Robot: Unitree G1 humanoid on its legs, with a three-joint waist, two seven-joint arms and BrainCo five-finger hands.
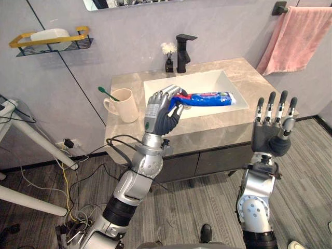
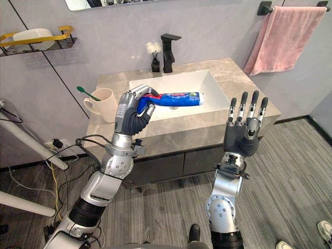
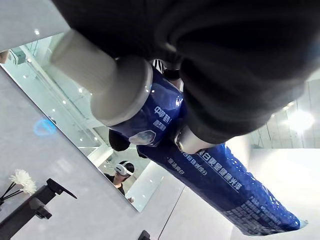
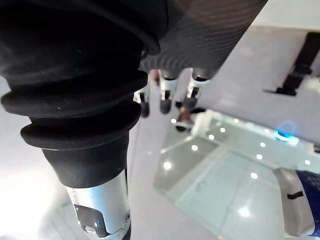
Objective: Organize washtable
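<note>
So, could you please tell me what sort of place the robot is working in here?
Most likely a bathroom: a white sink with a black faucet, a pink towel hanging on a wall rail, and a mug holding a toothbrush.

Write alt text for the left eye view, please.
The left hand grips a blue toothpaste tube above the white sink, while the right hand is raised open, holding nothing. A cream mug with a green toothbrush stands on the counter left of the sink.
</note>
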